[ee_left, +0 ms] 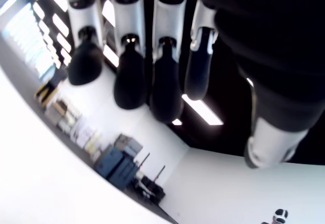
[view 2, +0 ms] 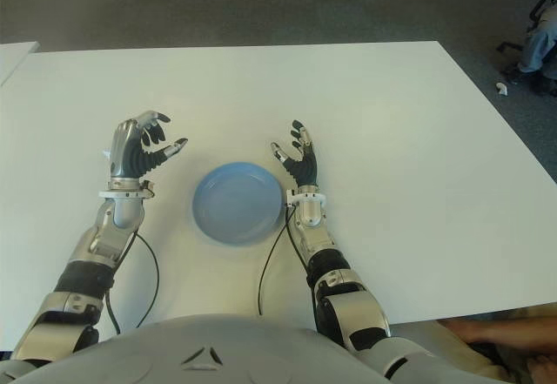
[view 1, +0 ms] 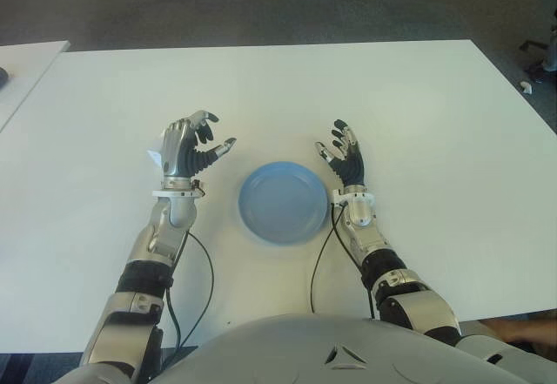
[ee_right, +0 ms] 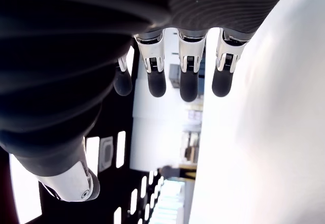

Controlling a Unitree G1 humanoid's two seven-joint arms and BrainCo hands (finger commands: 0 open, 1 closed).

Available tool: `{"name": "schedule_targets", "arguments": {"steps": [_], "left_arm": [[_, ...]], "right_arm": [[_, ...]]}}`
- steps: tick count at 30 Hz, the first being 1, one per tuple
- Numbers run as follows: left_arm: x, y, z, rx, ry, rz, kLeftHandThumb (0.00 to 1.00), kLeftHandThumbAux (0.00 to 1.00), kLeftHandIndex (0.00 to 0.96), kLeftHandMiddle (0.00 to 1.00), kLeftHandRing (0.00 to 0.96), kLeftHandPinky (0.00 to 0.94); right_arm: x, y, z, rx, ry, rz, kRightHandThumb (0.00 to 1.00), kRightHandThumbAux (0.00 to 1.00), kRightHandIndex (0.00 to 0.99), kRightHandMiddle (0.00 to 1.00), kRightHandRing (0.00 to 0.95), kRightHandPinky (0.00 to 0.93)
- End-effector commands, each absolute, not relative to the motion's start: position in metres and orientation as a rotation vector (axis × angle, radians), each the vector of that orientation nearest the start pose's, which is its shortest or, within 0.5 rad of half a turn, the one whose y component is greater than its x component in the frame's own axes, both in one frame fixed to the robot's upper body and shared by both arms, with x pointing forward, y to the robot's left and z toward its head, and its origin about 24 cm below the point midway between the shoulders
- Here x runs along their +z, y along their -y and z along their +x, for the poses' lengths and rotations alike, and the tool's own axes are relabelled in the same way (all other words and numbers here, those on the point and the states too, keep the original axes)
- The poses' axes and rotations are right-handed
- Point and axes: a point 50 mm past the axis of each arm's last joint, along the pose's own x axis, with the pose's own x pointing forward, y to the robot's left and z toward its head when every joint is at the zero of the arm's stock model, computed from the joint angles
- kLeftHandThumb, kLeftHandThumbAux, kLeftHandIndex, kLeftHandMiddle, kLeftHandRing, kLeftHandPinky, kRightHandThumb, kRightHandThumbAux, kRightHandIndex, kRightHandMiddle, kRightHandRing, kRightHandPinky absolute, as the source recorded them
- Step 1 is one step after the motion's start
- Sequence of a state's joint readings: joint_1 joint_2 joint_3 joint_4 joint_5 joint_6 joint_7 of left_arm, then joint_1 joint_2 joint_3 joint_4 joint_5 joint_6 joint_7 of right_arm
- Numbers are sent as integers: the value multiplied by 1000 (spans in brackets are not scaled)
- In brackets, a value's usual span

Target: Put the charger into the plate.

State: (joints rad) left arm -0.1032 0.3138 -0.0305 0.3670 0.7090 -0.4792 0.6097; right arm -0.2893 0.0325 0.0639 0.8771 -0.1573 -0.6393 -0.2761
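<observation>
A round blue plate [view 1: 284, 202] lies on the white table [view 1: 409, 123] in front of me, with nothing in it. My left hand [view 1: 216, 135] is raised just left of the plate, palm turned toward it and fingers loosely curved. The left wrist view shows its fingers [ee_left: 131, 76] holding nothing. A small white corner [view 1: 154, 154], possibly the charger, pokes out from behind the outer side of that hand, and the rest is hidden. Just right of the plate my right hand [view 1: 336, 143] is up with spread fingers [ee_right: 188, 79] and an empty palm.
Black cables [view 1: 205, 279] trail from both wrists toward the table's near edge. A second white table [view 1: 26, 62] stands at the far left. At the lower right, off the table, a person's hand [view 2: 487, 332] shows. Dark floor lies beyond the far edge.
</observation>
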Motion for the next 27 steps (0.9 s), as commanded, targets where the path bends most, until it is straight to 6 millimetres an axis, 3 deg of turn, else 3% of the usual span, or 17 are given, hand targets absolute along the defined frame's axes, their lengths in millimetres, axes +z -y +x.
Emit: {"name": "schedule_targets", "arguments": {"steps": [1,6,8,11,17,27], "left_arm": [[42,-203,262,365,590,1039,702,700,423,573,550,527],[25,-205,262,370,533,1028,688,703,412,401,403,378],[21,-206,262,370,508,1020,526,591,284,309,319,294],[19,-208,263,382,480,1018,432,521,179,210,220,194],[14,-214,267,429,455,1110,340,442,67,69,55,36],[-3,-233,278,421,330,1356,273,291,2,1,1,0]], "right_arm": [[-74,121,229,-43,-228,-144,341,689,121,148,139,173],[-75,121,229,-38,-228,-143,336,673,126,156,146,174],[-75,121,229,-35,-229,-143,333,668,127,158,147,170],[-75,121,228,-32,-229,-143,328,664,128,160,149,173],[-76,122,228,-29,-229,-148,316,662,130,163,151,167],[-75,121,228,-24,-220,-166,274,691,130,189,171,180]]}}
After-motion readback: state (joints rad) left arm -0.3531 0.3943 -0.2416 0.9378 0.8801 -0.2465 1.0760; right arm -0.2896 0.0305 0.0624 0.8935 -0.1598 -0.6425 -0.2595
